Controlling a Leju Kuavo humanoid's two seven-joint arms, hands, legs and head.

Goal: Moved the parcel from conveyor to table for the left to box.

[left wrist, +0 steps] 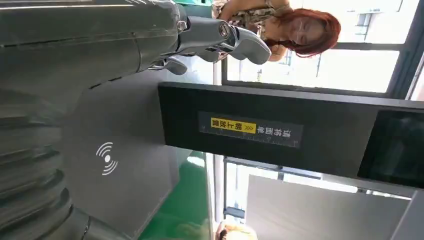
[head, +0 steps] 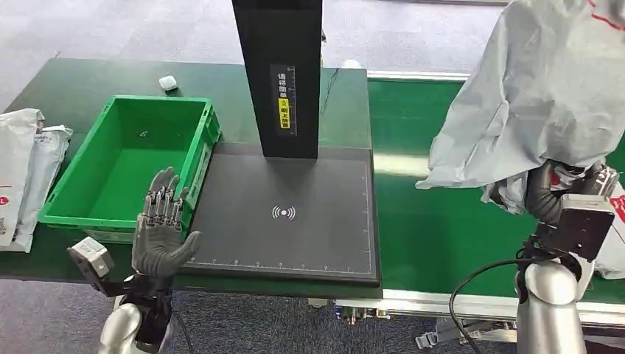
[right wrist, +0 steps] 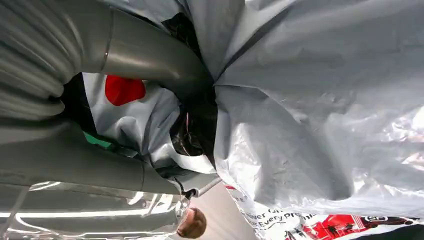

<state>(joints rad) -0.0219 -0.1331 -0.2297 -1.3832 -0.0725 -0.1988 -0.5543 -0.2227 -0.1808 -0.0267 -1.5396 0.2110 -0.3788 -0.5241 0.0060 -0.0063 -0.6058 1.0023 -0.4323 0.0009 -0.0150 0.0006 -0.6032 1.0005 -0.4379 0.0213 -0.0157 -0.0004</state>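
A large grey plastic parcel (head: pixel 542 96) hangs in the air over the green conveyor (head: pixel 427 221) at the right, held up by my right hand (head: pixel 549 193), whose fingers are buried in its lower folds. Up close, the crumpled grey parcel (right wrist: pixel 310 110) wraps around my right hand (right wrist: pixel 150 60). My left hand (head: pixel 162 232) stands open with fingers spread, at the front edge of the table between the green box (head: pixel 133 166) and the black scanner mat (head: pixel 287 214). The thumb of my left hand (left wrist: pixel 220 37) reaches over the mat.
A black scanner post (head: pixel 284 74) rises behind the mat. White parcels (head: pixel 26 169) lie at the table's left edge, and a small white object (head: pixel 168 82) lies behind the box. Another parcel (head: pixel 612 247) lies on the conveyor at far right. A person (left wrist: pixel 295 30) stands beyond the table.
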